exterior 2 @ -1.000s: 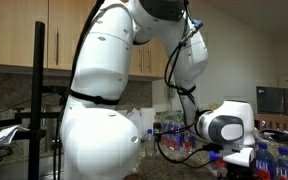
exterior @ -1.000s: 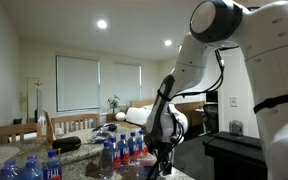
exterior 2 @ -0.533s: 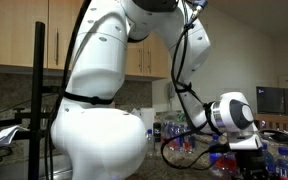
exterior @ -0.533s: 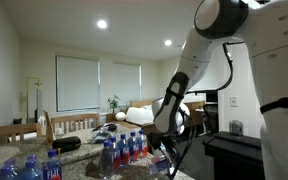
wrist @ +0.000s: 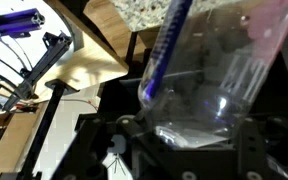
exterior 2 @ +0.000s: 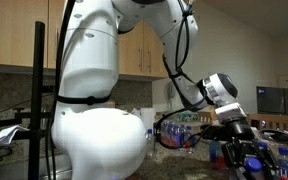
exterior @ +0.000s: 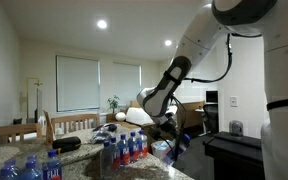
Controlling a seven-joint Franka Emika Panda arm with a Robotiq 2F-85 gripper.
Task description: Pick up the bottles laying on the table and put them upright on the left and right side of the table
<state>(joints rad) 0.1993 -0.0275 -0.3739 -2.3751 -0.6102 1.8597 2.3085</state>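
Observation:
In the wrist view a clear plastic bottle [wrist: 216, 70] with a blue label band fills the frame, and its body sits between my gripper's [wrist: 182, 135] two dark fingers, which are shut on it. In both exterior views the gripper [exterior: 168, 143] [exterior 2: 240, 152] hangs low beside a group of upright bottles [exterior: 125, 147] [exterior 2: 180, 131] with blue caps and red bands. More bottles [exterior: 30, 168] with blue labels stand at the lower left, and others [exterior 2: 282, 160] at the right edge. The speckled table [wrist: 144, 10] shows at the top of the wrist view.
A dark black stand [exterior: 246, 152] sits right of the gripper. A black pole [exterior 2: 39, 95] with a clamp stands at the left. Wooden cabinets [exterior 2: 24, 35] line the wall behind. A wooden floor patch [wrist: 89, 75] lies below the table's edge.
The arm has swung and straightened: the elbow rose and the gripper shifted right and turned, with the bottle still in it. The standing bottles have not moved.

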